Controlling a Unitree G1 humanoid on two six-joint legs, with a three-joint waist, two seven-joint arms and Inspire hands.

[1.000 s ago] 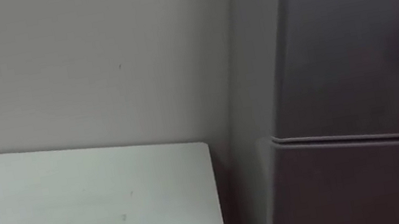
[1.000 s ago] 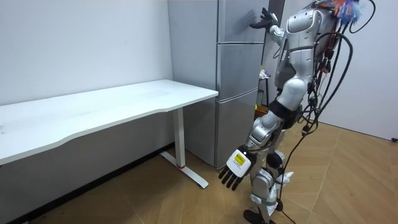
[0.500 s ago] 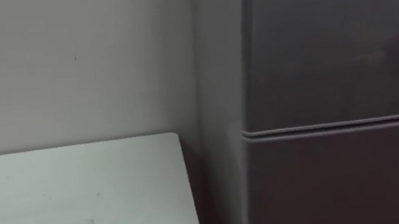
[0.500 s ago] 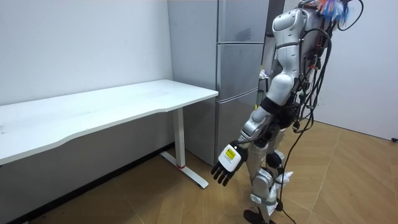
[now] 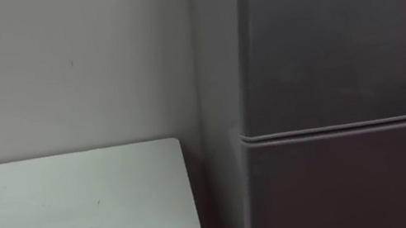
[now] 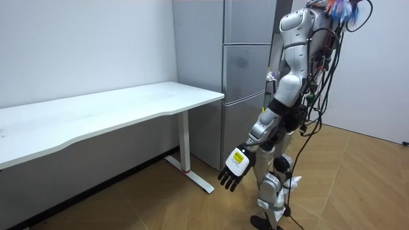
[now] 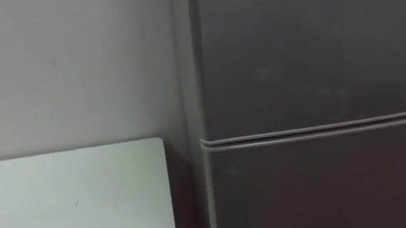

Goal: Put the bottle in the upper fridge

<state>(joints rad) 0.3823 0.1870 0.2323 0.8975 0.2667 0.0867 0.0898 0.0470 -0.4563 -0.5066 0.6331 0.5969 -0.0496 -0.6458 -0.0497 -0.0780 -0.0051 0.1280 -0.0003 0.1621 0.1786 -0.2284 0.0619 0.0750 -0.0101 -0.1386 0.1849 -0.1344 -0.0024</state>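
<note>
Fridge shut, right hand off the upper door
The right hand, raised to that door a second ago, has left it; the bottle is probably inside already, though I cannot tell. The white surface edges the fridge's left, with open floor to the right. The left hand hangs low, fingers loose, empty.

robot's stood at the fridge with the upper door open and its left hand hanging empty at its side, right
Not quite: the upper door of the fridge is shut, not open. The room view shows it closed flush above the seam with the door below. The rest holds: the robot stands at the fridge, and its left hand hangs empty at its side, fingers relaxed.
</note>
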